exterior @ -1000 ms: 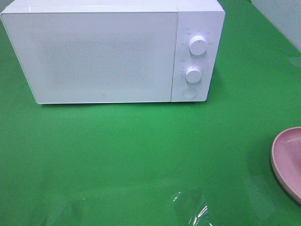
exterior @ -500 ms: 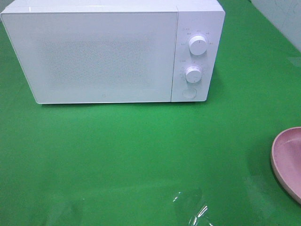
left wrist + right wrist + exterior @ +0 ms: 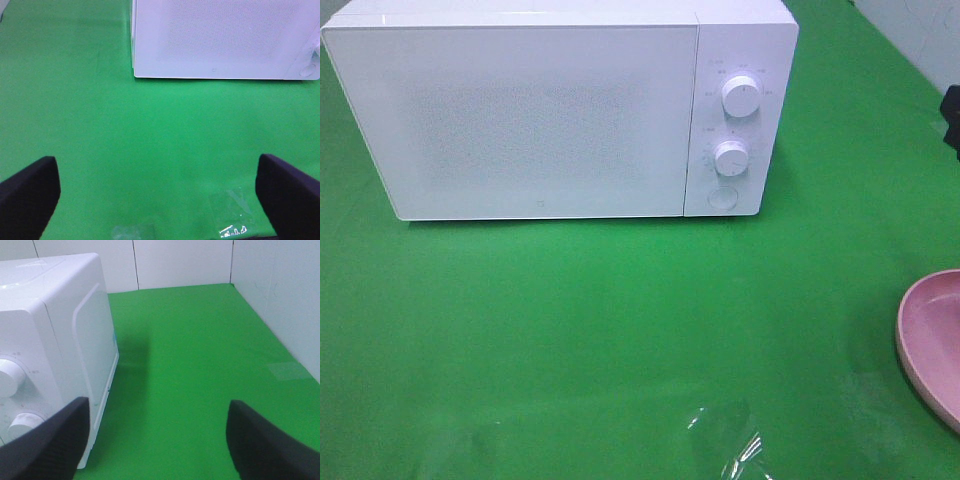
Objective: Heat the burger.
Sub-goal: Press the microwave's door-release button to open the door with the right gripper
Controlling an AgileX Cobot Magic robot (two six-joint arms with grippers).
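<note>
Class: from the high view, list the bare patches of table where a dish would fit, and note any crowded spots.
Widest: the green cloth between the microwave and the near edge, left of the pink plate. Also the strip right of the microwave, toward the wall. Tightest at the right edge, by the plate.

This looks like a test room set up as a small pretend kitchen, not a real home. A white microwave point(image 3: 560, 110) with two round knobs point(image 3: 741, 97) stands at the far side of a table covered all over with a bright green cloth point(image 3: 620, 320). A pink plate point(image 3: 932, 345) lies at the right edge. Plain white walls point(image 3: 180, 262) close in the table on the far and right sides. A patch of clear film point(image 3: 725, 435) is stuck to the cloth at the near edge.
</note>
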